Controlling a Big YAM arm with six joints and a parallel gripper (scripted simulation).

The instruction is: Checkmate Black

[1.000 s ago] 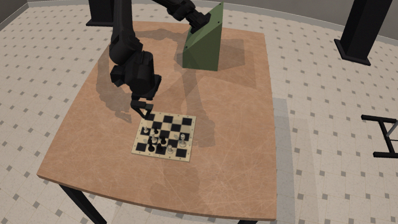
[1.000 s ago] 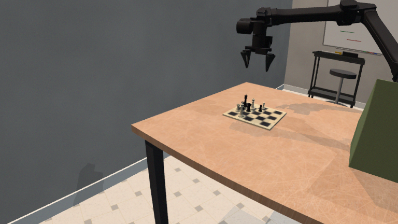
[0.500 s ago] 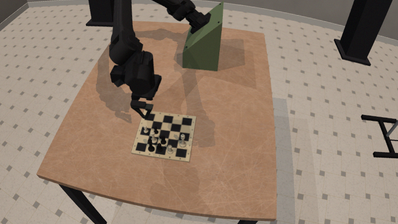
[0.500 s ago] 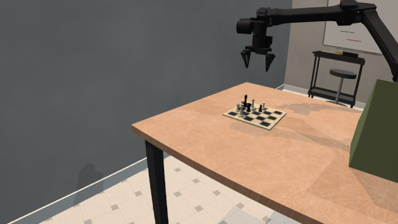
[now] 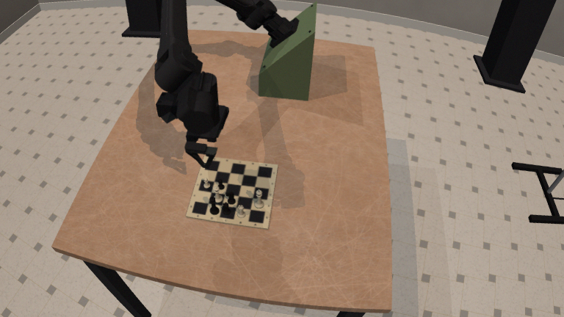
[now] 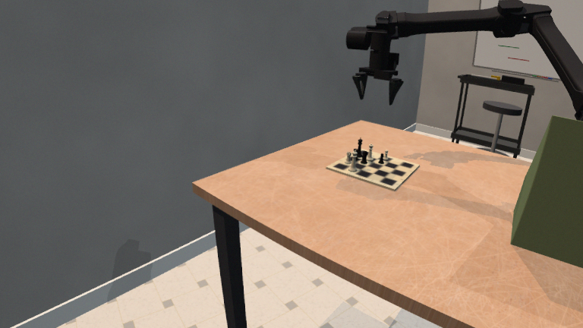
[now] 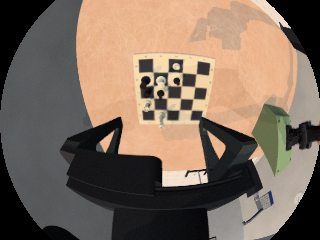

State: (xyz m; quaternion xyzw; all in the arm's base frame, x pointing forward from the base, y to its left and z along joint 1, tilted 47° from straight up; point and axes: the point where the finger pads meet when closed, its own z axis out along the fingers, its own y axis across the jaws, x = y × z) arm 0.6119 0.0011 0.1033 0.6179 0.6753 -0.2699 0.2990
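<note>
Hand spread, empty, high above chessboard; green block well apart.

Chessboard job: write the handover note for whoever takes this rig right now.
Claw: open, holding nothing, hanging high above the table, near the chessboard's far edge.
Chessboard: flat on the table, with white and black pieces standing upright, clustered toward one side. The green block stands apart from the board.
Done: nothing yet; no piece has been gripped.
Left: lower onto the right white piece, make the mating move, and leave every piece upright inside its square.
</note>
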